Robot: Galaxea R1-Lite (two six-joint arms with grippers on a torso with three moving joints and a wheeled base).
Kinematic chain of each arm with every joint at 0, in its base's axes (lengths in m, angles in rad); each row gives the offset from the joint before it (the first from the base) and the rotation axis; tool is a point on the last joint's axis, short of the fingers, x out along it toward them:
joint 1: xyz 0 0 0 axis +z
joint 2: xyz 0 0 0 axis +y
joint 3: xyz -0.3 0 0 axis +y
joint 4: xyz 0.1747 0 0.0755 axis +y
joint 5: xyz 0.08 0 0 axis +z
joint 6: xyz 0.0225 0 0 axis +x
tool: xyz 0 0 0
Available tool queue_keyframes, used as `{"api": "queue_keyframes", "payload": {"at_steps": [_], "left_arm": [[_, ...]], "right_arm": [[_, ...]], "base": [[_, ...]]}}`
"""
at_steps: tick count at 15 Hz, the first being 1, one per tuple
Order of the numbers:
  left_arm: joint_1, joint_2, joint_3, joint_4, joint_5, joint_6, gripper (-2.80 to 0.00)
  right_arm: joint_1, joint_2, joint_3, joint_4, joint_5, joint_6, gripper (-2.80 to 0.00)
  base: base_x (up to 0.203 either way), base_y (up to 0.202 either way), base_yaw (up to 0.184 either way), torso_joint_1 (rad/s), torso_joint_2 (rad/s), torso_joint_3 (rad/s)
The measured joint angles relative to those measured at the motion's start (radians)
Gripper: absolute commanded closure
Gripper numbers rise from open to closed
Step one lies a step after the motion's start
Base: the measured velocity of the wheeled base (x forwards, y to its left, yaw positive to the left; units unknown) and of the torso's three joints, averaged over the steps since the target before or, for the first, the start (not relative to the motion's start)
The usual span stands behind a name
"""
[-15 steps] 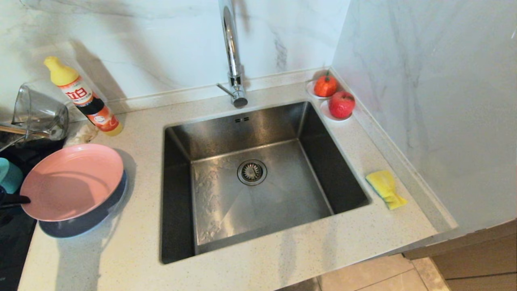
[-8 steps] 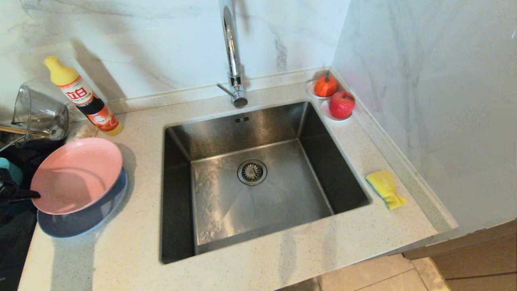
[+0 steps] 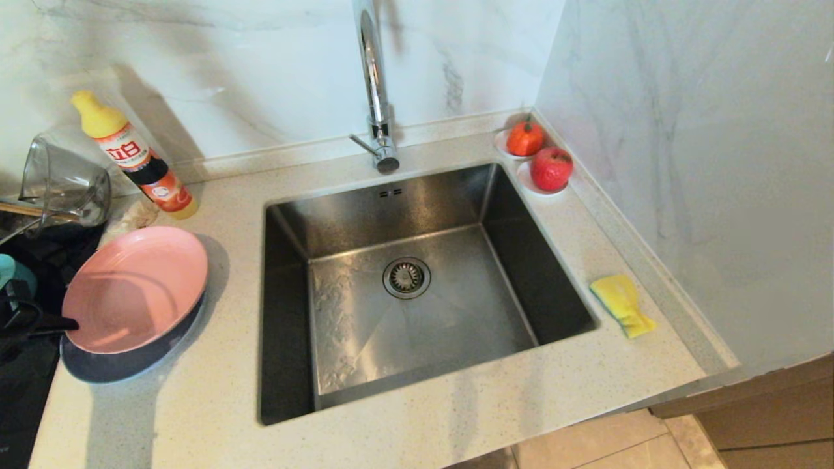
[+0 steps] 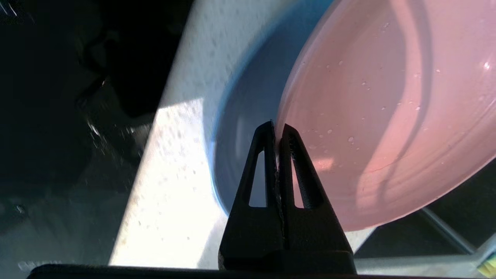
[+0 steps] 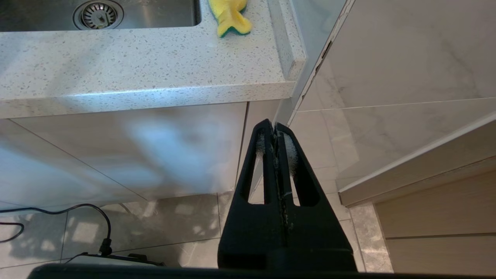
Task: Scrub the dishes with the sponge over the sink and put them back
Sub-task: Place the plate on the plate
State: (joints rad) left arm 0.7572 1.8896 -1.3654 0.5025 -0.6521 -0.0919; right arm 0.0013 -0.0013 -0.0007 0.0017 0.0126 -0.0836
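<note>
The speckled pale stone counter (image 3: 195, 417) fills the corner of a white marble-veined wall (image 3: 684, 163); cut into it is the sink (image 3: 417, 306), a square brushed-steel basin with a round drain strainer at its centre and a tall chrome faucet (image 3: 374, 85) rising behind its back edge. Left of the sink the grey-blue plate (image 3: 117, 368) lies flat on the counter, matte and wide. The pink plate (image 3: 137, 290), equally wide and matte, is tilted above it, its sink-side rim raised and small droplets on its face. The left gripper (image 4: 277, 130), black with slotted triangular fingers, comes in steeply downward from the far left and is clamped on the pink plate's rim away from the sink. A teal bowl (image 3: 16, 277) peeks at the picture's left edge, beyond the plates. The yellow sponge (image 3: 622, 303), crumpled with a green underside, lies on the counter right of the sink. The right gripper (image 5: 275, 130) hangs just past the counter's front edge, higher than the counter top, fingers pressed together on nothing.
</note>
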Motion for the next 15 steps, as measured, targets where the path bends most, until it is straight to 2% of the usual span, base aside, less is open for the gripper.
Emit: {"api": "queue_keyframes", "payload": {"at_steps": [4,7,10,15], "left_arm": [[0.003,-0.028,0.023,0.078,0.002,0.031,0.00],[0.013,-0.039,0.045,0.083,0.005,0.036,0.00],[0.041,-0.035,0.049,0.077,0.041,0.039,0.00],[0.081,-0.029,0.072,0.080,0.043,0.071,0.00]], "right_arm": [[0.000,0.000,0.000,0.000,0.000,0.000,0.00],[0.000,0.000,0.000,0.000,0.000,0.000,0.00],[0.000,0.000,-0.001,0.000,0.000,0.000,0.00],[0.000,0.000,0.000,0.000,0.000,0.000,0.00]], "base": [[0.000,0.000,0.000,0.000,0.00,0.000],[0.000,0.000,0.000,0.000,0.00,0.000],[0.000,0.000,0.000,0.000,0.00,0.000],[0.000,0.000,0.000,0.000,0.00,0.000]]}}
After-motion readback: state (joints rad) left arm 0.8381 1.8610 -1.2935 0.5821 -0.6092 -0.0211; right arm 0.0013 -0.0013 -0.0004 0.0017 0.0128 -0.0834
